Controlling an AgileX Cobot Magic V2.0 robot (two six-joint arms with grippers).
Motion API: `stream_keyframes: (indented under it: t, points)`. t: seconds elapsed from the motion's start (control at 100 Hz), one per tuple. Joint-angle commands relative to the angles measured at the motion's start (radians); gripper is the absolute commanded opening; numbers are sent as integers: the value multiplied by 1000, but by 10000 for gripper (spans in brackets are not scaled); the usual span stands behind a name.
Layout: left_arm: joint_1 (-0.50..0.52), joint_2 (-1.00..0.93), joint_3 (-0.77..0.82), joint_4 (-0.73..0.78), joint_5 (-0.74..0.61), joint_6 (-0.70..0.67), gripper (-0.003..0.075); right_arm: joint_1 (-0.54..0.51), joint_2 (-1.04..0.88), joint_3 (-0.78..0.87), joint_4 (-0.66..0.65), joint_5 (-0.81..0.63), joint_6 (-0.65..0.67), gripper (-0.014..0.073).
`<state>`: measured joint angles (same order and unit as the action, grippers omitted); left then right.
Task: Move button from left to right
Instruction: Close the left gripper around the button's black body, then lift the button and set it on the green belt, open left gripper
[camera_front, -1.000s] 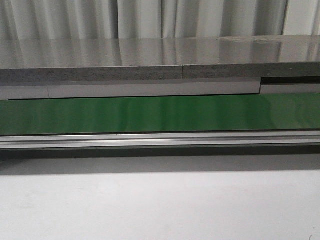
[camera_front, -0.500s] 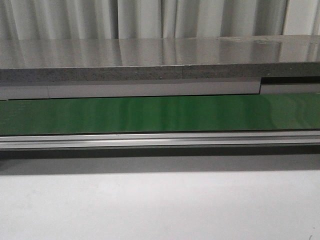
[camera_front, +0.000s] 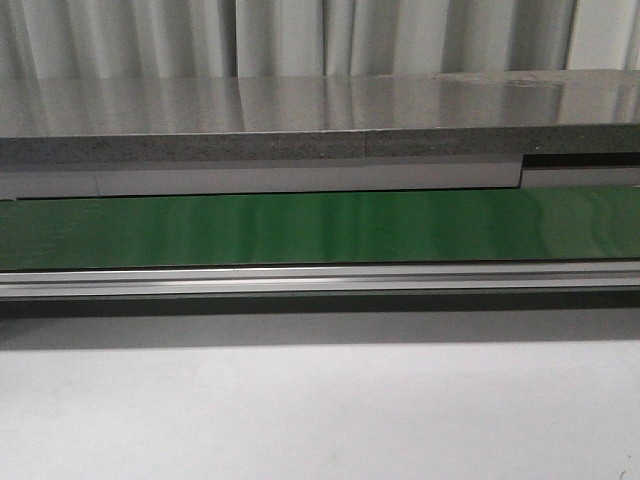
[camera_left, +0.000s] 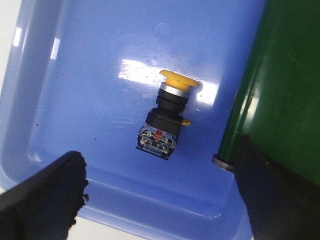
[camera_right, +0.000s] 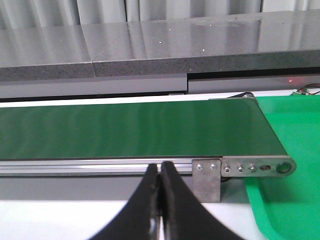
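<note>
The button (camera_left: 167, 116), yellow cap on a black body with metal terminals, lies on its side in a blue tray (camera_left: 75, 75) in the left wrist view. My left gripper (camera_left: 160, 192) hangs above it, open wide, its two black fingers (camera_left: 45, 200) apart on either side with nothing between them. The end of the green belt (camera_left: 285, 100) overlaps the tray's edge. In the right wrist view my right gripper (camera_right: 160, 170) is shut and empty, held in front of the belt (camera_right: 130, 132). The front view shows only the belt (camera_front: 320, 228); no gripper and no button appear there.
An aluminium rail (camera_front: 320, 279) runs along the belt's near side, with a grey stone ledge (camera_front: 320, 125) behind it. A green tray (camera_right: 295, 130) lies at the belt's right end by the metal end bracket (camera_right: 240, 169). White tabletop (camera_front: 320, 410) lies in front.
</note>
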<state>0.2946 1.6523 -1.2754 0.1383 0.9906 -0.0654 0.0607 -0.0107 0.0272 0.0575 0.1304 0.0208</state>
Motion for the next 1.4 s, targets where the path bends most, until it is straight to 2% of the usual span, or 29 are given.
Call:
stream_keyframes:
  t: [0.0, 0.41, 1.39]
  points:
    - [6, 11, -53, -4, -15, 2, 578, 1, -18, -14, 1, -89, 0, -69]
    - [60, 103, -80, -21, -54, 6, 577, 1, -18, -14, 1, -89, 0, -69]
    - [60, 273, -80, -42, -116, 9, 542, 1, -18, -14, 1, -89, 0, -69]
